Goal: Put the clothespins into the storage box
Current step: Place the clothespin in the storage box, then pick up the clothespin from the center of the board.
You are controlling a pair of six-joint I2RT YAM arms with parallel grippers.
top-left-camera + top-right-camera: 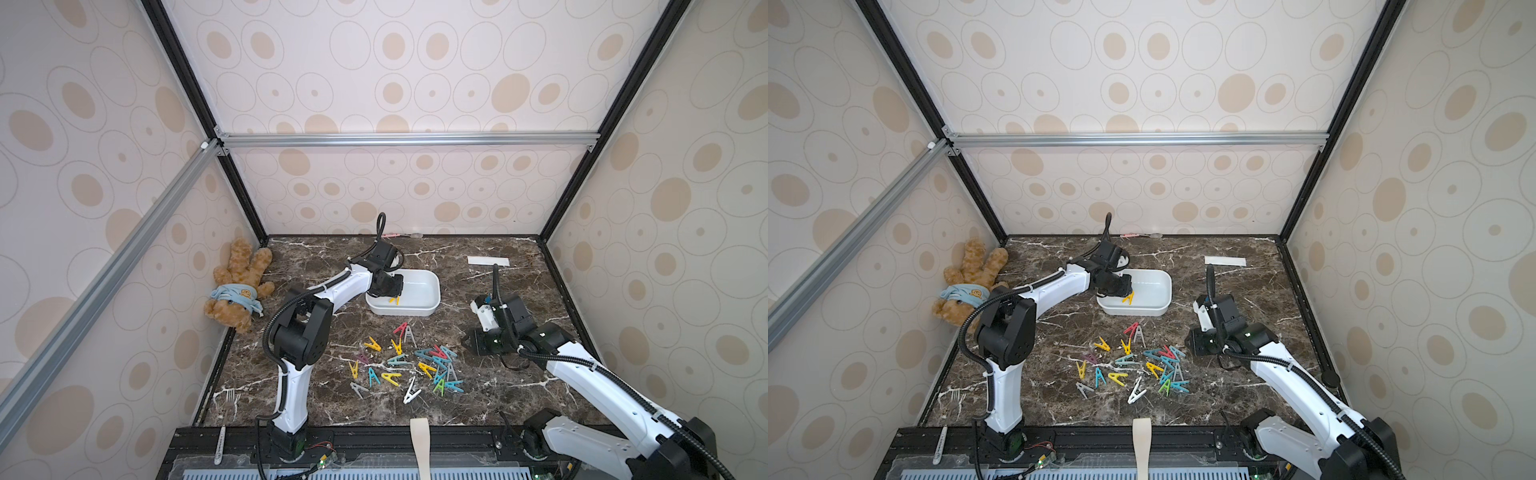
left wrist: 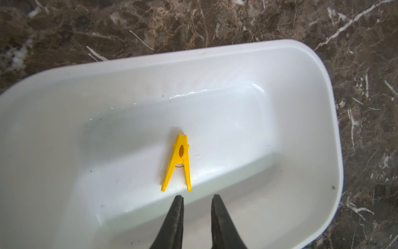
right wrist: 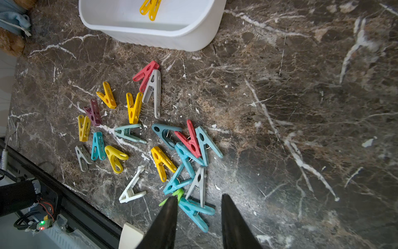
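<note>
The white storage box (image 1: 419,286) (image 1: 1154,291) sits mid-table. One yellow clothespin (image 2: 177,163) (image 1: 394,300) (image 1: 1128,298) lies flat on its floor. My left gripper (image 2: 197,197) (image 1: 398,292) hangs over the box's left end, open, its tips just short of that pin and holding nothing. Several coloured clothespins (image 1: 427,369) (image 1: 1154,369) (image 3: 161,161) lie scattered on the marble in front of the box (image 3: 161,36). My right gripper (image 3: 198,198) (image 1: 464,343) hovers at the pile's right edge, open and empty, with a blue pin (image 3: 193,212) on the table below it.
A teddy bear (image 1: 237,286) lies against the left wall. A white paper strip (image 1: 488,261) lies at the back right. A fork (image 1: 230,399) rests near the front left corner. A beige handle (image 1: 419,440) sticks over the front edge.
</note>
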